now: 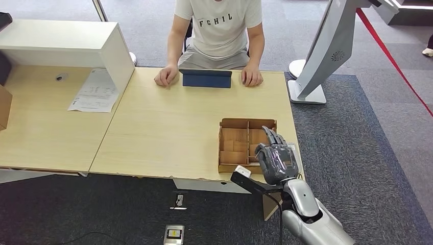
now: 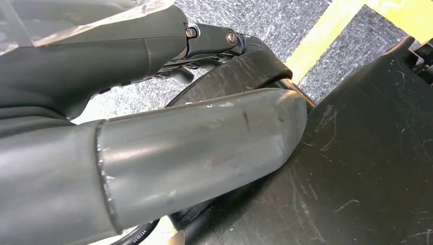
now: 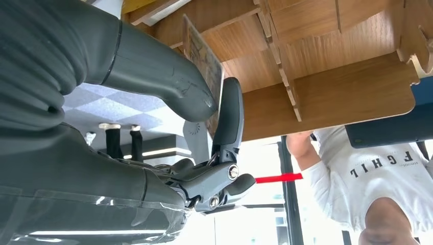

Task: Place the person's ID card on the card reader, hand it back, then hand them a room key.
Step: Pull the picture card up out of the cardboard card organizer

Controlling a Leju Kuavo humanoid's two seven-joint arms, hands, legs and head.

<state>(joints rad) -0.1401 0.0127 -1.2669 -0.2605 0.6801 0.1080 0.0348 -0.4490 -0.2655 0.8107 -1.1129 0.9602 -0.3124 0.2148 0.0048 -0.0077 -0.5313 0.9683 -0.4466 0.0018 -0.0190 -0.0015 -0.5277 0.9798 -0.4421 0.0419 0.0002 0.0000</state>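
Note:
My right hand [image 1: 275, 155] hovers over the right side of a wooden compartment box [image 1: 234, 145] at the table's front right. In the right wrist view its thumb and a finger pinch a thin patterned card [image 3: 205, 76], held on edge just in front of the box's dividers [image 3: 332, 76]. A dark blue tablet stands at the far edge, between the resting hands of a seated person [image 1: 219, 25] in a white shirt. My left hand [image 2: 194, 148] hangs low beside my body, thumb apart from the fingers, holding nothing.
A white raised shelf [image 1: 66, 46] and a printed sheet [image 1: 94, 92] occupy the left table. A white stand [image 1: 327, 51] and a red barrier strap [image 1: 393, 61] are to the right of the table. A small device [image 1: 174, 235] lies on the carpet below the front edge.

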